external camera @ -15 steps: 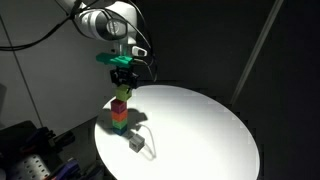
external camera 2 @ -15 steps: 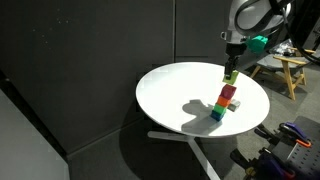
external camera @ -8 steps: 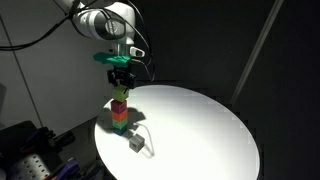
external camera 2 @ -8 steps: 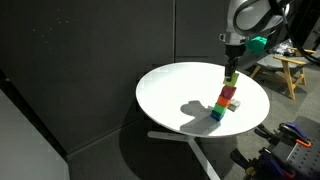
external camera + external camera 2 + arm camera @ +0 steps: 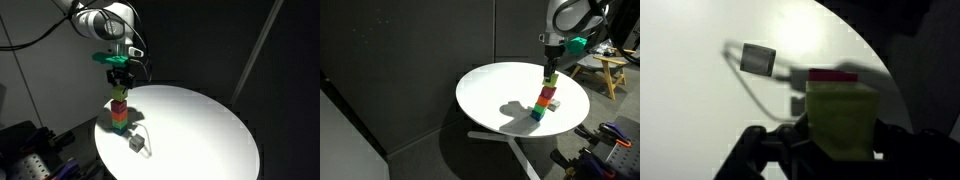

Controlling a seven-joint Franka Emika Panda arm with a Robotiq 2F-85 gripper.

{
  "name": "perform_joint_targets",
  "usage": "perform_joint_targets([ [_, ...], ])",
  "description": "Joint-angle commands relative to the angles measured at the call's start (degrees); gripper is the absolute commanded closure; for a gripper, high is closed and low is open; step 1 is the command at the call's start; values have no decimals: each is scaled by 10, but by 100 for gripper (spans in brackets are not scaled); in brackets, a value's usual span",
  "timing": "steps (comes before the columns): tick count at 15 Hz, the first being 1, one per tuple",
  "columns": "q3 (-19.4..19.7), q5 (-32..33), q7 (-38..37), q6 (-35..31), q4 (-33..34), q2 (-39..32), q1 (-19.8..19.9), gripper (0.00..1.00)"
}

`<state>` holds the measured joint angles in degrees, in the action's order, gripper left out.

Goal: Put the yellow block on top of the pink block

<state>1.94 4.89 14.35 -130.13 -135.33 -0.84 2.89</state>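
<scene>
1. While the arm hangs over one side of the round white tabletop [image 5: 200, 120], the pincer [image 5: 121, 82] is clenched on the yellow block [image 5: 120, 93], with a finger on each side of it.
2. The yellow block is lined up straight above the stack, directly over the pink block [image 5: 119, 104]. I honestly can't tell in either exterior view whether it's touching the pink one or sitting a hair above it.
3. The stack goes pink block on top, red-orange cube [image 5: 119, 114] under it, then green cube, and blue cube at the bottom, flat on the tabletop. It looks upright to me.
4. In the wrist view the yellow block fills the lower middle of the frame, gripped between the dark pincer fingers. A strip of the pink block peeks out just past its far edge.
5. There's also a small grey cube [image 5: 758, 58] lying on the tabletop. It's near the stack but clearly apart from it, and in an exterior view it sits farther from the tabletop's rim than the stack does.
6. Everything around the tabletop is dark, and its white foot [image 5: 510, 135] shows underneath.
</scene>
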Motion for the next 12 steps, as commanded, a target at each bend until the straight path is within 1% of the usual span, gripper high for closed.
perform_joint_targets([
  [1,-2,13,-32,13,-8,18,-5,75],
  [6,-3,16,-52,14,-5,14,-6,75],
  [12,-2,16,-58,15,-1,7,-5,75],
])
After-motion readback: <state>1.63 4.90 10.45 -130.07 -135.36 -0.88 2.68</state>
